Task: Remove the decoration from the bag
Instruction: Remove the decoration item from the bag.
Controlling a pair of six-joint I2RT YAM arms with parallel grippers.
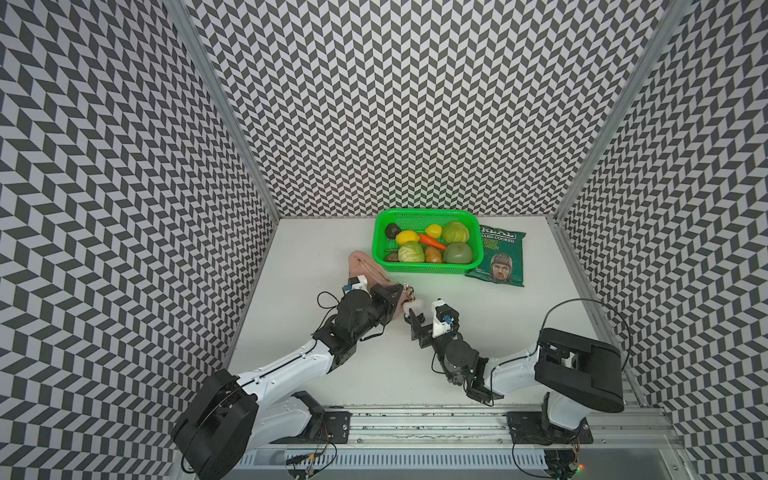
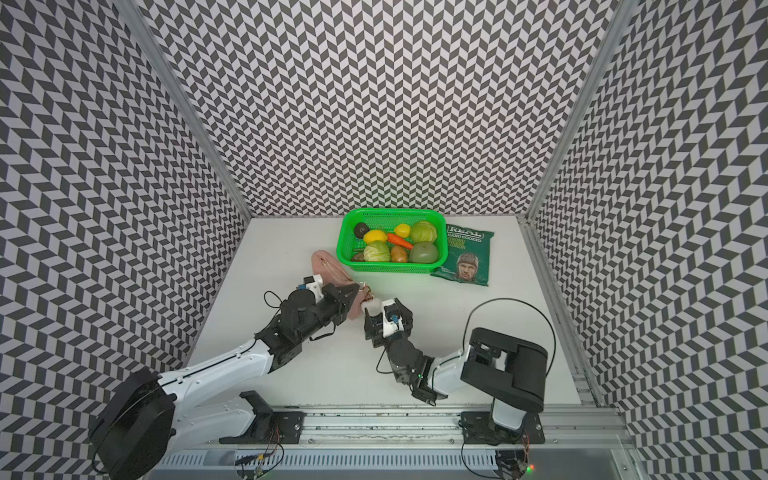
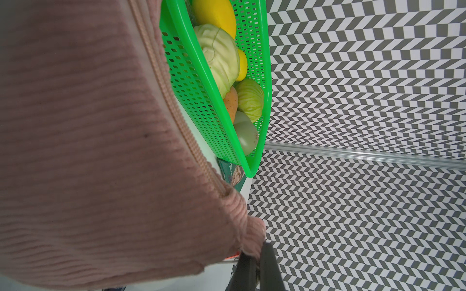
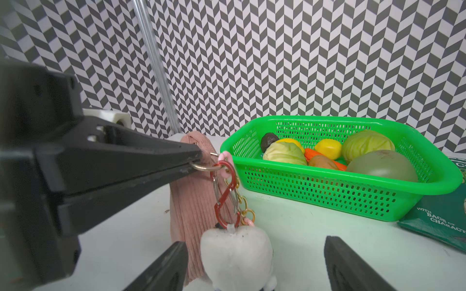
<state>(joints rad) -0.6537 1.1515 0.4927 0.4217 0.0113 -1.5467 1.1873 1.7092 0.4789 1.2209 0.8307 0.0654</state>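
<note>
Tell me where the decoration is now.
In the right wrist view, the decoration is mid-table, joined by a red clip to the bag's end, between the open right gripper's fingers.

Top views high overhead, facing down at whole table (image 1: 316, 249), wrist views close, sharing green basket (image 4: 315, 191)

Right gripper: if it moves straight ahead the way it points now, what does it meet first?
Most likely the white plush charm, hanging between the open fingers of the right gripper, closer to one finger. The pink pouch hangs just behind it; the gap between them is unclear.
</note>
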